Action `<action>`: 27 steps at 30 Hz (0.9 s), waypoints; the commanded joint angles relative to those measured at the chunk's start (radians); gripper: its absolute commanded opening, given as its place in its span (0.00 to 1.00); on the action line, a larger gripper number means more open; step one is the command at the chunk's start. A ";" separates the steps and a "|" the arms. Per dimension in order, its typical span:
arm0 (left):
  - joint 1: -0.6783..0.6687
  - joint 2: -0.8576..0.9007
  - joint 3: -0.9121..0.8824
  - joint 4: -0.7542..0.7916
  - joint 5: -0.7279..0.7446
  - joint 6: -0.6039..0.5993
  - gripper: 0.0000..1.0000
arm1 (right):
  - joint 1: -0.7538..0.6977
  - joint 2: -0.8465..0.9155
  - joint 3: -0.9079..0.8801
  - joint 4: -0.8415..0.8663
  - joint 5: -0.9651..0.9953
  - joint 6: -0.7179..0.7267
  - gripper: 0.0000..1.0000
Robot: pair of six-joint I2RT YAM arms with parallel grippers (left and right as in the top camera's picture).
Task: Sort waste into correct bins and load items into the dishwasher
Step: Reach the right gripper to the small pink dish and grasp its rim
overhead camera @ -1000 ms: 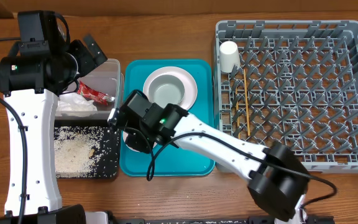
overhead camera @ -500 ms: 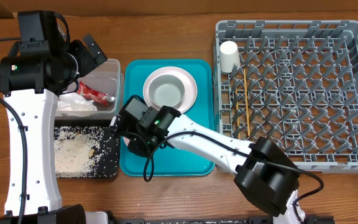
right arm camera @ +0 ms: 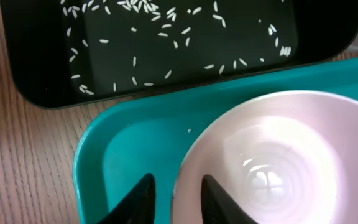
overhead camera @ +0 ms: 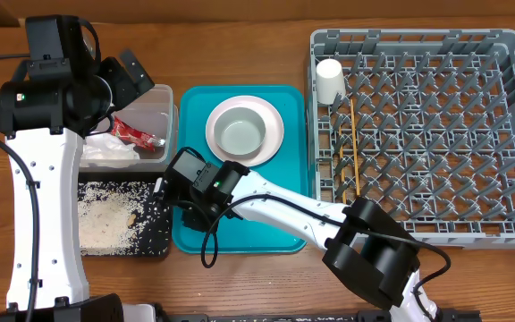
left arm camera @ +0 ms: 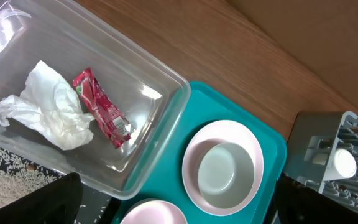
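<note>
- The pale pink bowl (right arm camera: 272,168) is seen on the teal tray (right arm camera: 129,143) — judged rigid, light and glossy-slippery.
- Its rim is straddled by the right gripper (right arm camera: 178,186), jaws narrowly apart, nothing clamped — the rim is best pinched.

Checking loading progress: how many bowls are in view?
2. The grey-green bowl sits on the plate at the teal tray's far end; the pale pink bowl at its near end, rim between the fingers of the right gripper.
</note>
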 commanded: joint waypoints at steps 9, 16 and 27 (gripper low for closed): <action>0.002 -0.013 0.019 0.002 0.007 0.014 1.00 | 0.000 0.023 -0.011 -0.014 0.008 -0.003 0.16; 0.002 -0.013 0.019 0.002 0.007 0.014 1.00 | 0.000 0.024 -0.011 -0.031 0.008 -0.003 0.12; 0.002 -0.013 0.019 0.002 0.007 0.014 1.00 | -0.004 0.024 -0.011 -0.066 0.027 -0.003 0.12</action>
